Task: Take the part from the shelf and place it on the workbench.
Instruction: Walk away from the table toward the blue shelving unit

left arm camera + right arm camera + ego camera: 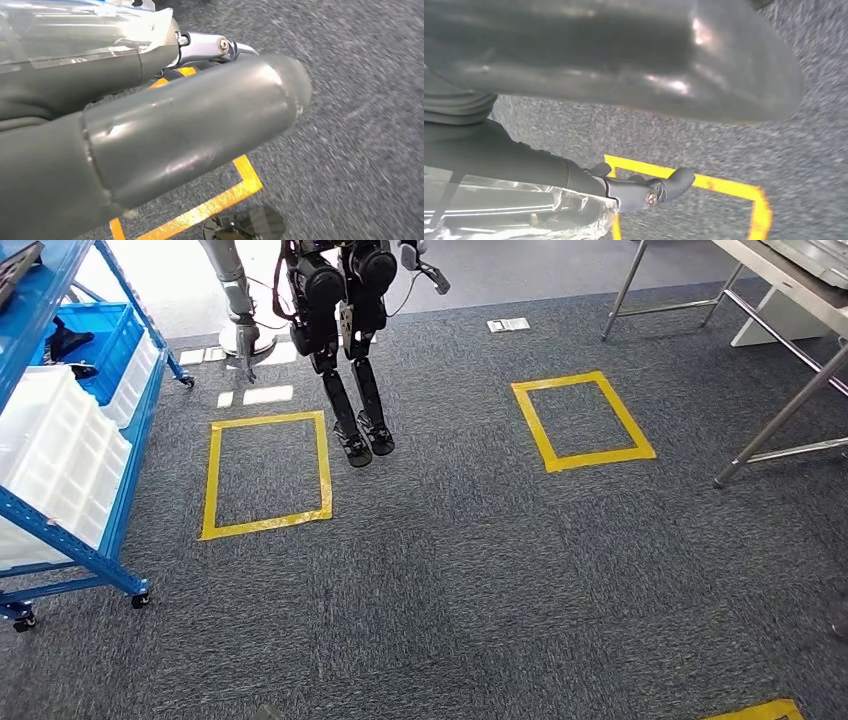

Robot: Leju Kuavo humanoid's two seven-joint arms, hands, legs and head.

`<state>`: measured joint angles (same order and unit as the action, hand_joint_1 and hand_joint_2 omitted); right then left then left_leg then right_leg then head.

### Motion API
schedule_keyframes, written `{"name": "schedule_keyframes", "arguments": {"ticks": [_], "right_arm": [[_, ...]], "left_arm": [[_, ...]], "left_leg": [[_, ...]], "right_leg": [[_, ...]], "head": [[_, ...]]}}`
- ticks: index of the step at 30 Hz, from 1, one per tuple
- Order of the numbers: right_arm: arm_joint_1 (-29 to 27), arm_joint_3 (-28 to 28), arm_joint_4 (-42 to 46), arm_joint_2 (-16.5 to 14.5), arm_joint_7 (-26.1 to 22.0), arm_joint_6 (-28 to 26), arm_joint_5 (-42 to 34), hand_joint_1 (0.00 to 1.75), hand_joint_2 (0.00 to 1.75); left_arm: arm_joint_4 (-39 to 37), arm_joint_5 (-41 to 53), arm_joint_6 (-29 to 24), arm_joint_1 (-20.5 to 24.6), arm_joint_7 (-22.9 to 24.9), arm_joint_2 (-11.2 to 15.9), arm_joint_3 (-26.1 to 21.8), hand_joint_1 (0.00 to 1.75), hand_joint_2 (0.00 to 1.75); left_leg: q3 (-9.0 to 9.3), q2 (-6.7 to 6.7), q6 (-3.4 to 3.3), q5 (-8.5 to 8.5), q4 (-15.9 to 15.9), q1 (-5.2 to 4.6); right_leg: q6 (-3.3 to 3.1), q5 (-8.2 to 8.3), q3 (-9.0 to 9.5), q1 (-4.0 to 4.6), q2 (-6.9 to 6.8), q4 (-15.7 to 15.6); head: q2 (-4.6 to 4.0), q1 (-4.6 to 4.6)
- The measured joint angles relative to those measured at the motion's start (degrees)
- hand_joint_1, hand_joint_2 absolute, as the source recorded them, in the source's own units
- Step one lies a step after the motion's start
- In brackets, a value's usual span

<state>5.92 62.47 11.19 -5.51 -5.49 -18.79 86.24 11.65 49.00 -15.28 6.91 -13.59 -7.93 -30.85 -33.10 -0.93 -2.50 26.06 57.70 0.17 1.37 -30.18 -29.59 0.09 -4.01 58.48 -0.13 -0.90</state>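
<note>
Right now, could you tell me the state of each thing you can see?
Left hand: holds nothing, hanging over the carpet.
Right hand: holds nothing, hanging over the carpet.
Shelf: on wheels, loaded with white and blue bins.
White bins: on the shelf.
Blue bin: on the shelf, dark parts inside.
Workbench: standing, top mostly cut off.

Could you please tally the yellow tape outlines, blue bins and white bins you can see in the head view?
Yellow tape outlines: 3, one on the left, one on the right, one cut off at the bottom edge
Blue bins: 1
White bins: 2
Total: 6
</note>
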Motion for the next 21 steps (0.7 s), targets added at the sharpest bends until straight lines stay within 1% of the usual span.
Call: {"name": "schedule_keyframes", "arguments": {"ticks": [1,2,3,4,5,6,7,8,9,10,11,12,13,14,15,16,17,18,19,20,21], "right_arm": [[-0.02,-0.01,-0.01,-0.02,0.0,0.01,0.0,0.0,0.0],[-0.09,-0.01,-0.01,-0.03,0.0,0.02,0.01,0.0,0.0],[-0.18,-0.01,-0.02,-0.06,0.0,0.03,0.01,0.0,0.0],[-0.26,-0.01,-0.02,-0.06,0.0,0.03,0.01,0.0,0.0],[-0.33,-0.01,-0.02,-0.04,0.0,0.03,-0.01,0.0,0.0],[-0.35,-0.01,-0.02,-0.02,0.0,0.03,-0.01,0.0,0.0],[-0.35,-0.01,-0.02,0.02,0.0,0.03,-0.01,0.0,0.0],[-0.34,-0.01,-0.02,0.04,0.0,0.03,-0.01,0.0,0.0],[-0.32,-0.01,-0.02,0.04,0.0,0.04,0.0,0.0,0.0],[-0.31,-0.01,-0.02,0.03,0.0,0.04,0.01,0.0,0.0],[-0.28,-0.02,-0.02,0.0,0.0,0.05,0.02,0.0,0.0],[-0.23,-0.03,-0.02,-0.03,-0.01,0.05,0.03,0.0,0.0],[-0.17,-0.05,-0.02,-0.03,-0.02,0.04,0.02,0.0,0.0],[-0.09,-0.07,-0.02,-0.03,-0.05,0.04,0.02,0.0,0.0],[-0.05,-0.09,-0.02,-0.03,-0.1,0.03,0.0,0.0,0.0],[-0.06,-0.1,-0.02,-0.02,-0.16,0.03,-0.02,0.0,0.0],[-0.11,-0.11,-0.02,-0.01,-0.21,0.03,-0.02,0.0,0.0],[-0.2,-0.11,-0.02,0.01,-0.25,0.03,-0.02,0.0,0.0],[-0.28,-0.11,-0.02,0.03,-0.26,0.03,-0.02,0.0,0.0],[-0.33,-0.11,-0.02,0.05,-0.26,0.03,-0.02,0.0,0.0],[-0.32,-0.11,-0.02,0.06,-0.26,0.03,-0.02,0.0,0.0]], "left_arm": [[0.0,0.03,0.0,0.07,0.0,-0.01,0.0,0.0,0.0],[0.0,0.05,0.0,0.13,0.0,-0.03,-0.01,0.0,0.0],[0.0,0.07,0.0,0.16,0.0,-0.04,-0.01,0.0,0.0],[0.0,0.08,0.0,0.12,0.0,-0.06,-0.01,0.0,0.0],[0.0,0.09,0.0,0.05,0.0,-0.07,-0.01,0.0,0.0],[0.0,0.1,0.0,-0.02,0.0,-0.07,-0.01,0.0,0.0],[0.0,0.12,0.01,-0.05,0.0,-0.07,-0.01,0.0,0.0],[0.0,0.13,0.01,-0.03,0.0,-0.07,-0.01,0.0,0.0],[0.0,0.14,0.02,-0.01,0.0,-0.06,-0.01,0.0,0.0],[0.0,0.14,0.02,0.01,0.0,-0.05,-0.01,0.0,0.0],[0.0,0.15,0.03,0.0,0.0,-0.03,-0.01,0.0,0.0],[0.0,0.17,0.03,-0.02,0.0,-0.02,-0.01,0.0,0.0],[0.0,0.19,0.04,-0.06,0.01,0.01,-0.01,0.0,0.0],[0.0,0.2,0.04,-0.1,0.01,0.04,-0.01,0.0,0.0],[0.0,0.2,0.04,-0.1,0.02,0.06,-0.01,0.0,0.0],[0.0,0.2,0.04,-0.06,0.03,0.08,0.0,0.0,0.0],[0.0,0.2,0.04,-0.01,0.03,0.08,0.01,0.0,0.0],[0.0,0.21,0.04,0.05,0.03,0.07,0.01,0.0,0.0],[0.0,0.21,0.04,0.06,0.03,0.07,0.01,0.0,0.0],[0.0,0.21,0.04,0.03,0.03,0.06,0.01,0.0,0.0],[0.0,0.21,0.04,-0.02,0.04,0.06,0.01,0.0,0.0]], "left_leg": [[0.03,0.54,-0.42,-0.28,-0.25,0.14],[-0.06,1.1,-0.63,-0.41,-0.29,0.13],[-0.18,1.73,-0.78,-0.5,-0.27,0.15],[-0.27,2.43,-0.8,-0.54,-0.25,0.14],[-0.32,3.13,-0.78,-0.56,-0.22,0.13],[-0.32,3.87,-0.73,-0.59,-0.18,0.15],[-0.3,4.62,-0.64,-0.62,-0.11,0.2],[-0.3,5.32,-0.47,-0.63,-0.02,0.26],[-0.37,6.0,-0.18,-0.59,0.19,0.2],[-0.48,6.52,0.14,-0.57,0.35,0.13],[-0.65,6.96,0.5,-0.57,0.45,0.05],[-0.82,7.36,0.87,-0.65,0.47,0.0],[-1.0,7.68,1.15,-0.78,0.41,0.09],[-1.24,7.24,1.4,-0.64,0.65,0.16],[-1.77,6.08,1.63,0.1,1.69,0.21],[-2.76,4.57,1.8,1.5,3.83,0.25],[-4.3,2.91,1.97,3.48,7.23,0.28],[-6.19,1.9,2.13,5.54,11.3,0.34],[-7.9,1.51,2.25,6.99,14.94,0.41],[-8.96,1.32,2.3,7.57,17.23,0.45],[-8.86,1.17,2.29,6.97,17.22,0.47]], "right_leg": [[0.02,-1.41,-1.17,-0.14,1.27,2.58],[-0.07,-3.17,-2.84,-0.36,2.56,6.21],[-0.15,-4.9,-4.81,-0.45,3.32,10.3],[-0.03,-6.03,-6.46,-0.54,3.62,13.65],[0.29,-6.26,-7.27,-0.63,3.73,15.2],[0.81,-5.42,-6.92,-0.76,3.83,14.32],[1.4,-3.82,-5.49,-0.98,4.09,11.23],[1.96,-1.99,-3.51,-1.29,4.86,6.94],[2.2,-0.43,-1.82,-1.47,5.81,3.03],[2.1,0.55,-0.76,-1.54,6.47,0.42],[1.74,0.97,-0.26,-1.48,6.89,-0.8],[1.19,1.11,-0.25,-1.25,6.64,-0.91],[0.67,1.27,-0.18,-1.31,6.07,-0.92],[0.23,1.45,-0.06,-1.38,5.6,-0.98],[-0.28,1.6,-0.06,-1.46,5.03,-1.06],[-0.77,1.71,-0.06,-1.5,4.43,-1.15],[-1.14,1.72,-0.08,-1.28,3.76,-1.16],[-1.46,1.69,-0.13,-1.05,3.04,-1.15],[-1.6,1.65,-0.17,-0.85,2.31,-1.15],[-1.67,1.59,-0.19,-0.7,1.61,-1.14],[-1.73,1.55,-0.17,-0.6,0.96,-1.14]], "head": [[0.0,0.04],[0.0,0.09],[0.0,0.09],[0.0,0.1],[0.0,0.09],[0.0,0.09],[0.0,0.09],[0.0,0.12],[0.0,0.17],[0.0,0.18],[0.0,0.2],[0.0,0.21],[0.0,0.17],[0.0,0.17],[0.0,0.08],[0.0,-0.03],[0.0,-0.11],[0.0,-0.21],[0.0,-0.2],[0.0,-0.2],[0.0,-0.21]]}}
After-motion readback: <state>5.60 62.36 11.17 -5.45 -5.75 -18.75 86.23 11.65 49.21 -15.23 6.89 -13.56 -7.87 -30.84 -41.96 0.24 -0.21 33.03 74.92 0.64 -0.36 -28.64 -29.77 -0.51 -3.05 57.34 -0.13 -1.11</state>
